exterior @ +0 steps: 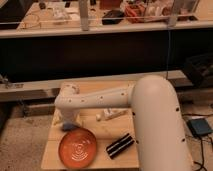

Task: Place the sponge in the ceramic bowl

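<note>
Small soft blue rectangular sponge sits on the pale wooden table, left side, toward the back. It's on the tabletop, not in the dish. Shallow round orange-red ceramic bowl with pale swirl marks at its centre is at front-left, nothing in it. The sponge is just behind the bowl's rear-left rim; touching or a small gap, can't tell.

Gripper is low over the table, right on top of the sponge, pointing down. Whether it's clamped on the pad or not: can't tell, the wrist hides the tip.

White arm runs leftward across the back of the table from the big white segment on the right, then bends down at the left end.

Black-and-white striped block lies angled just right of the bowl, near the front edge, apart from it. A pale elongated item lies mid-table, just in front of the arm, well apart from the sponge.
</note>
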Motion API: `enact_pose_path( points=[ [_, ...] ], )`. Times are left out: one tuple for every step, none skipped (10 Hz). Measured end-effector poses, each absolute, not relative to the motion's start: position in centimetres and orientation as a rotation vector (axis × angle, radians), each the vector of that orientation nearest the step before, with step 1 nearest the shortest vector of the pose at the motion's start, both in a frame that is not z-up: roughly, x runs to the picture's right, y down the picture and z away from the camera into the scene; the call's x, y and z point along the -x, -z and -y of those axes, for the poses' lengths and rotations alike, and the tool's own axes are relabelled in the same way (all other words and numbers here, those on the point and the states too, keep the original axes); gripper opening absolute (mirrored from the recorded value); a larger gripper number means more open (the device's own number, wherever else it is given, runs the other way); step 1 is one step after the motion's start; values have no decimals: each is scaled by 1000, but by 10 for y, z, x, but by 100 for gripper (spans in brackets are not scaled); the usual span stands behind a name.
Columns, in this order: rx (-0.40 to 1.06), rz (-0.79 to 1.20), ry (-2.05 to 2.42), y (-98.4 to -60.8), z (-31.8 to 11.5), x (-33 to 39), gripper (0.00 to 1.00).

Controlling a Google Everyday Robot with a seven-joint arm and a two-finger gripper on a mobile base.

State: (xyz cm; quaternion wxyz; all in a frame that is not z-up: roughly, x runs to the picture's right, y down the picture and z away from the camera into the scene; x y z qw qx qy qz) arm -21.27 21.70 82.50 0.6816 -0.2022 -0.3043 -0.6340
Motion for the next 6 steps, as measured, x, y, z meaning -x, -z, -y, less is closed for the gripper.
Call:
enact_pose_path(
  points=[
    [501, 659, 1432, -830, -223, 207, 80],
    [528, 642, 1428, -832, -223, 201, 80],
    [536, 631, 1417, -834, -222, 198, 80],
    [547, 614, 1407, -836, -220, 198, 80],
    [547, 600, 1405, -838, -219, 201, 80],
    [554, 585, 1402, -840, -217, 200, 80]
  ],
)
